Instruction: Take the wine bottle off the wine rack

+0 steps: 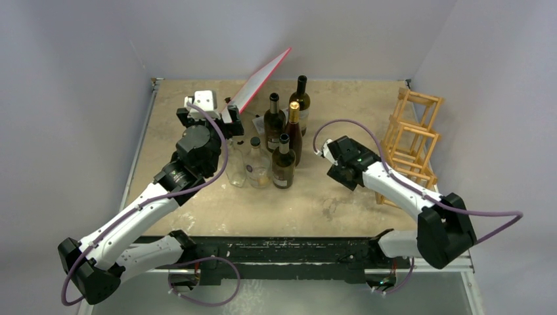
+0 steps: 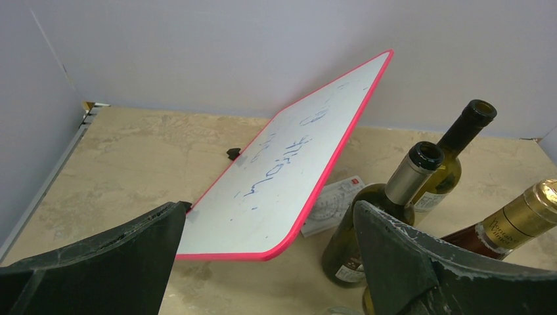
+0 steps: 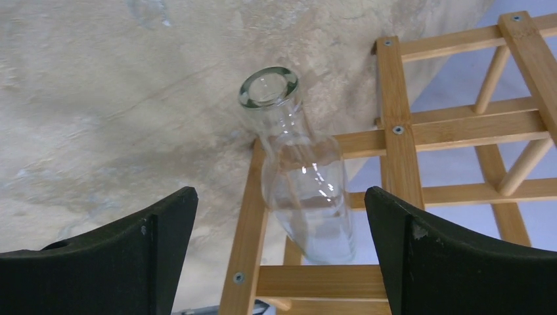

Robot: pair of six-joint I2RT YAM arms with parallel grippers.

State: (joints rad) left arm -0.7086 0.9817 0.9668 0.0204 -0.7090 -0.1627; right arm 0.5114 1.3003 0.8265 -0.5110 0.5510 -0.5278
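A clear glass wine bottle [image 3: 299, 167] lies in a lower cell of the wine rack [image 3: 394, 131], its open mouth poking out towards the right wrist camera. The wine rack [image 1: 412, 141], a light wooden lattice, stands at the table's right edge. My right gripper [image 3: 281, 197] is open just in front of the bottle, a finger on each side, touching nothing. From above, the right gripper [image 1: 355, 172] sits close to the rack's left side. My left gripper [image 2: 269, 210] is open and empty near the low end of a tilted red-edged whiteboard [image 2: 295, 164].
Several dark wine bottles [image 1: 289, 128] and two clear bottles [image 1: 248, 164] stand grouped mid-table between the arms. The red-edged whiteboard [image 1: 263, 79] leans up towards the back wall. A small printed card [image 2: 335, 203] lies under it. Walls close in the table at the back and sides.
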